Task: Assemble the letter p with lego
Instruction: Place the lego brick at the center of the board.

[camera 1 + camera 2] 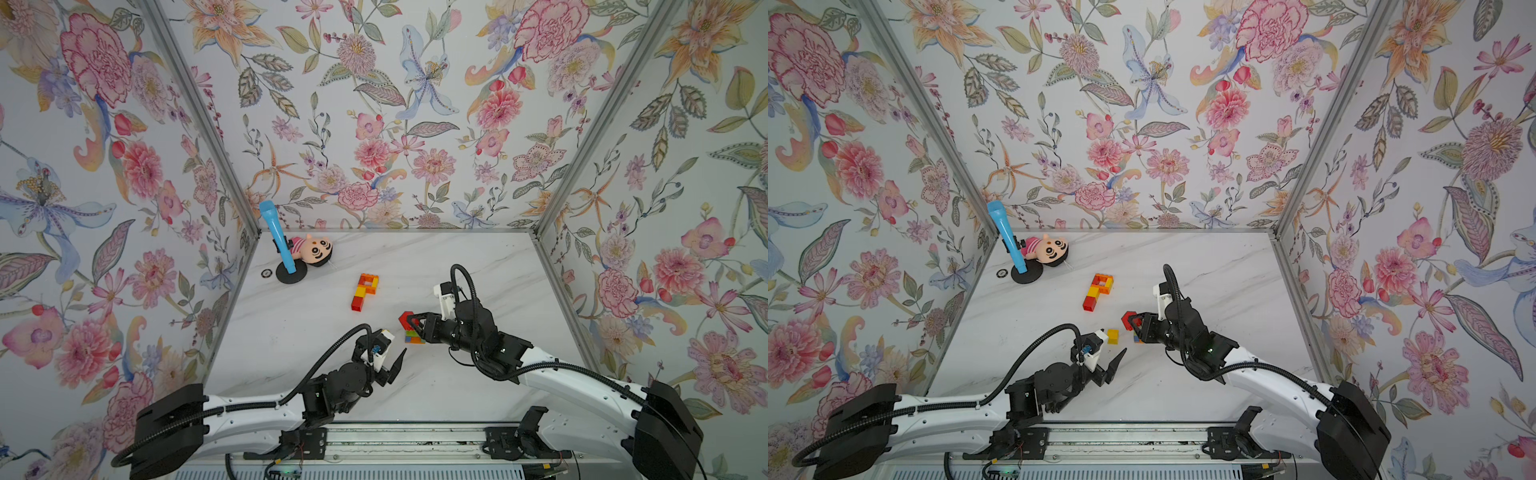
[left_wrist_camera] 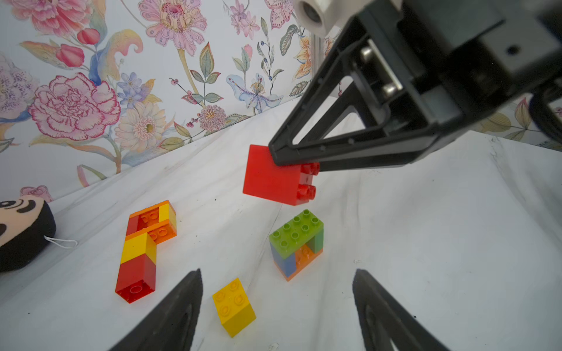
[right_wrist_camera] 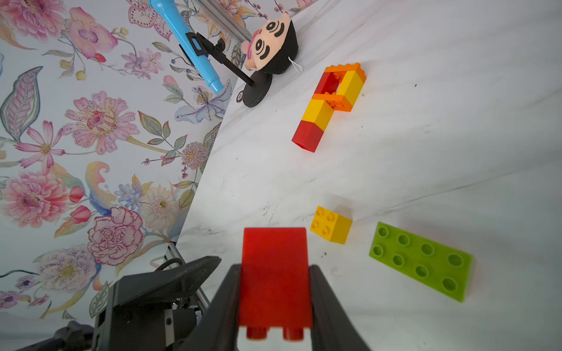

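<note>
The right gripper has its jaws closed to a narrow gap on a red brick, gripping it by two opposite side faces. The brick is turned on its side, with its studs facing back toward the wrist, and appears raised off the desk. It hangs just beside and above a small stack made of a green plate on blue and orange bricks; the stack stands on the desk directly below the right gripper. The left gripper has its jaws spread wide and holds nothing. A single yellow brick lies on the desk close to the left fingertips, studs up, with no contact visible. In both top views, the letter assembly lies flat near the middle of the desk, well apart from both grippers. It consists of a straight stem of red and yellow bricks, topped by a closed loop of orange, red and yellow bricks, and reads as a P. At the far left corner of the desk, a doll lies on its side, touching the round base of a stand that carries a blue microphone.
</note>
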Robot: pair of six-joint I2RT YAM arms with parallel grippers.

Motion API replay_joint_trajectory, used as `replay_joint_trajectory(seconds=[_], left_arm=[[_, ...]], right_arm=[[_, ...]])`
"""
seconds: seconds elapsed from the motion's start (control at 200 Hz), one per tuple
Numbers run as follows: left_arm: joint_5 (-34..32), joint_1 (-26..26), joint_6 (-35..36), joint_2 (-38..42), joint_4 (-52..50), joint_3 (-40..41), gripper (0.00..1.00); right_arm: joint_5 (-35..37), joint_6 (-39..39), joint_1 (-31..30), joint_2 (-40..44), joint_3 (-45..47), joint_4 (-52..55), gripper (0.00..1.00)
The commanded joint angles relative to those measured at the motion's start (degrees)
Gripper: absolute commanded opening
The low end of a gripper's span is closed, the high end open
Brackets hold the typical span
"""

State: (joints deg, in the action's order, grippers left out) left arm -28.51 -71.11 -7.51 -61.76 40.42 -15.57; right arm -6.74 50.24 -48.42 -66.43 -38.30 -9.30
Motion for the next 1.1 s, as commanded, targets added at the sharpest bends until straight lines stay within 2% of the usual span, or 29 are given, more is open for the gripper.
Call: replay_joint_trajectory(seconds=[0.0, 0.085, 0.23, 0.36, 0.465, 0.545, 0.646, 0.801, 0.876, 0.966, 1.096], left_arm=[[-7.17, -1.01, 11.84, -4.86, 16.8, 0.57, 0.8], [-9.52, -1.07, 17.07, -9.16, 21.39, -0.17, 0.8], [-11.64, -1.05, 23.35, -14.28, 23.42, -2.62, 0.79], [-11.34, -0.87, 24.78, -16.95, 26.18, -3.06, 0.79], [-9.13, -0.66, 22.59, -16.31, 22.91, -3.28, 0.81], [-4.73, 0.24, 18.27, -11.38, 18.99, -1.24, 0.83], [-0.75, 1.41, 12.62, -1.25, 11.57, 1.88, 0.83], [-2.93, 1.73, 7.87, 14.61, 1.78, 4.76, 0.84], [-3.91, 3.74, 5.94, 20.87, -1.95, 7.23, 0.84], [-4.0, 6.84, 4.17, 25.55, -4.42, 8.51, 0.84], [-2.01, 10.97, 2.55, 28.52, -4.71, 9.68, 0.84]], right_arm=[[-1.11, 10.35, -0.47, -0.62, -0.73, -3.21, 0.13], [-0.95, 12.45, -0.65, -0.38, -1.17, -2.03, 0.13], [-0.65, 13.47, -0.79, 0.11, -2.3, 1.54, 0.13], [-0.53, 14.01, -0.98, -0.07, -2.13, 1.57, 0.13], [-1.07, 12.37, -0.91, -0.92, -2.71, 2.86, 0.13], [-0.8, 10.08, -0.82, -0.65, -2.59, 5.65, 0.12], [-0.42, 4.22, -0.11, 0.14, -3.59, 13.78, 0.11], [-0.21, -6.33, -0.16, 0.21, -7.76, 30.33, 0.11], [0.22, -12.04, -0.98, -1.35, -11.51, 40.19, 0.11], [1.58, -17.64, -2.37, -4.72, -15.63, 50.85, 0.12], [2.24, -22.27, -4.62, -9.98, -19.72, 60.12, 0.12]])
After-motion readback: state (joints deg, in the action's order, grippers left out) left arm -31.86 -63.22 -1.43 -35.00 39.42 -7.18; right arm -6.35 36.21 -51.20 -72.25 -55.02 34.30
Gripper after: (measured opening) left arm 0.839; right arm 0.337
